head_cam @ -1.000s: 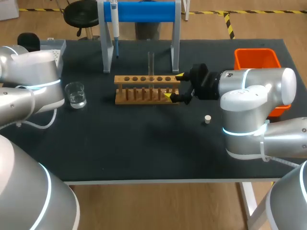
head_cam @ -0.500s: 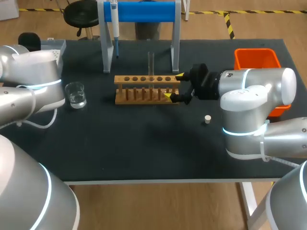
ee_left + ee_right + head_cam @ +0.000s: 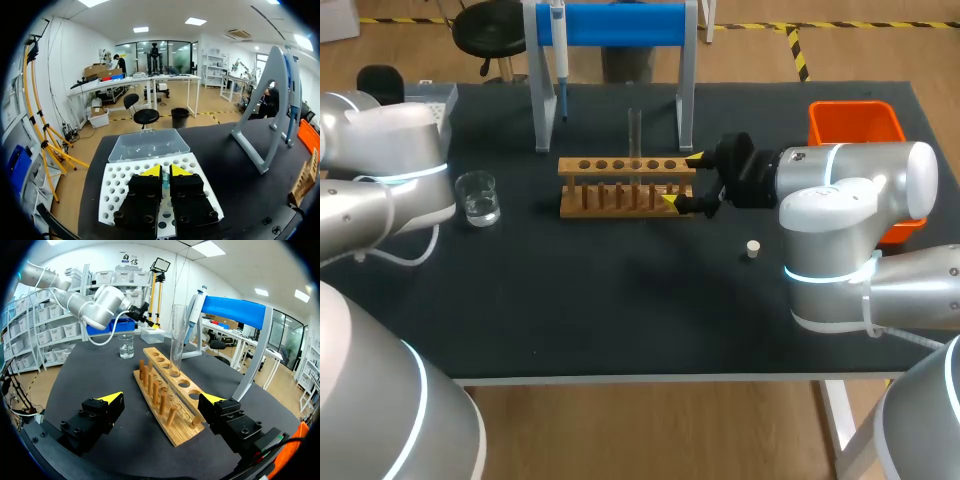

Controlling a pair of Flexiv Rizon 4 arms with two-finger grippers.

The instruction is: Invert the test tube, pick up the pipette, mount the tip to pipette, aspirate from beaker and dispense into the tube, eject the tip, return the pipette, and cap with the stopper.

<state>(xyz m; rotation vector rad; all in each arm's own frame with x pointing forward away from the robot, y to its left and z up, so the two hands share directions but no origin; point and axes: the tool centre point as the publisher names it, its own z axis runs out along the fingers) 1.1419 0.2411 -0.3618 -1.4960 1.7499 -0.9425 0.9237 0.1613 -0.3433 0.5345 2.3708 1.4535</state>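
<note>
Our right gripper (image 3: 682, 179) sits at the right end of the wooden rack (image 3: 625, 185), fingers spread wide. In the right wrist view the rack's near end lies between the 2 yellow tips of that gripper (image 3: 162, 399), apart from both. The test tube (image 3: 634, 135) stands upright in one of the rack's top holes, well ahead of those fingers. It looks clear, and nothing grips it.

The pipette (image 3: 559, 60) hangs from the blue-barred stand (image 3: 620, 25) behind the rack. The beaker (image 3: 478, 197), with some clear liquid in it, stands on the table (image 3: 620, 300) left of the rack and well apart from it. The small white stopper (image 3: 752, 248) lies on the table in front of our right arm (image 3: 850, 195), near the rack's right end but not touching it. An orange bin (image 3: 855, 125) sits at the table's far right.

Our left arm (image 3: 380, 170) is at the table's far left corner. In the left wrist view, our left gripper (image 3: 161, 171) hangs over the white tip box (image 3: 120, 185), whose clear lid (image 3: 147, 144) is folded back. Its 2 fingers are drawn together, leaving only a narrow slit. Something small and bluish shows in that slit, but we cannot tell what it is.
</note>
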